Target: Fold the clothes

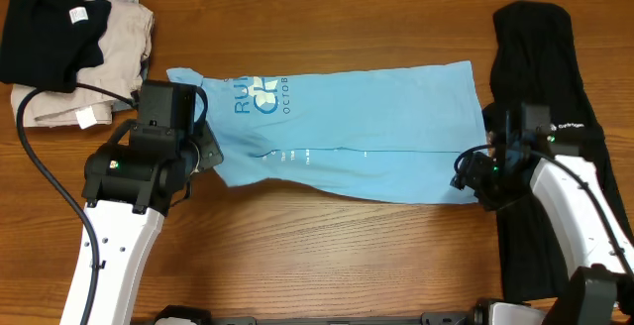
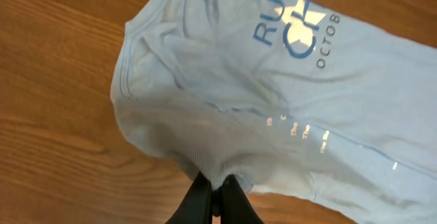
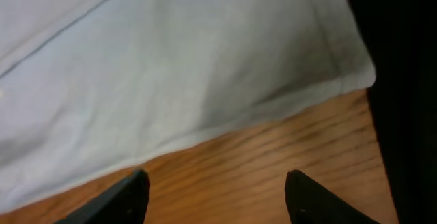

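Observation:
The light blue T-shirt (image 1: 347, 132) lies folded lengthwise across the table's middle, its lettering at the left end. My left gripper (image 1: 210, 153) is shut on the shirt's left lower edge; the left wrist view shows the fingers (image 2: 217, 190) pinching the cloth (image 2: 273, 94). My right gripper (image 1: 466, 178) is open and empty beside the shirt's lower right corner. In the right wrist view its fingers (image 3: 215, 190) hover over bare wood just below the shirt's hem (image 3: 177, 80). The long black garment (image 1: 540, 87) lies along the right side, partly under my right arm.
A pile of clothes sits at the back left: a black item (image 1: 50, 28) on a beige one (image 1: 119, 38). A black cable (image 1: 40, 166) runs along the left. The black garment's edge shows in the right wrist view (image 3: 403, 80).

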Robot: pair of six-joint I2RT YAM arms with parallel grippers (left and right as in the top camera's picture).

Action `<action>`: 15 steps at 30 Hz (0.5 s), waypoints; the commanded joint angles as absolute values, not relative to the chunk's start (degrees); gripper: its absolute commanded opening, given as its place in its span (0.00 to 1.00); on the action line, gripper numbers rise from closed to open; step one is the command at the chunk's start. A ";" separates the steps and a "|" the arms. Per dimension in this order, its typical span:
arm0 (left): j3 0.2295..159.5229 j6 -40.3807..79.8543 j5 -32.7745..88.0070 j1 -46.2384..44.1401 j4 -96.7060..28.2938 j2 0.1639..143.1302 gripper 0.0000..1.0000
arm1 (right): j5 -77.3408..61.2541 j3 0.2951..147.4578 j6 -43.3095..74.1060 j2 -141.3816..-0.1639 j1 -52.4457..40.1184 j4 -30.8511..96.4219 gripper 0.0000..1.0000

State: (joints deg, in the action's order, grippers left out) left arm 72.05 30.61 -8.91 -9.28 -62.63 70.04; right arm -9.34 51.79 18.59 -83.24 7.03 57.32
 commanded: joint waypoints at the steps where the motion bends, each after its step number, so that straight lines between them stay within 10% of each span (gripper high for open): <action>1: 73.03 28.27 -10.44 -8.93 -61.21 69.63 0.04 | -3.57 47.83 27.24 -84.18 6.76 53.04 0.67; 15: 73.03 28.25 -13.96 -8.91 -59.70 69.63 0.04 | 4.08 44.18 32.29 -90.85 6.83 42.00 0.59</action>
